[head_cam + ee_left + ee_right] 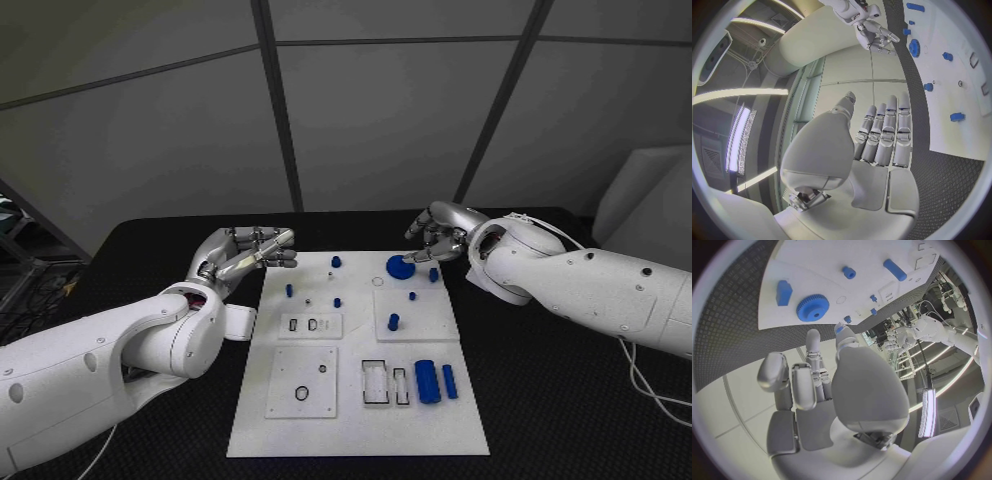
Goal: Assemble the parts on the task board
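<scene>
We see the board [361,400] at the middle of the black table [548,400], with a blue gear [401,266] near its far edge. The left robot hand [245,252] hovers beside the board's far left corner, fingers apart, holding nothing. The right robot hand [440,232] hangs just beyond the gear, fingers loosely curled, empty.

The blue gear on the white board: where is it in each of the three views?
Head view: blue gear, near the board's far edge, beside the right hand.
Left wrist view: gear, below that same hand.
Right wrist view: gear, beyond the fingers.
Shared landmark: task board.
</scene>
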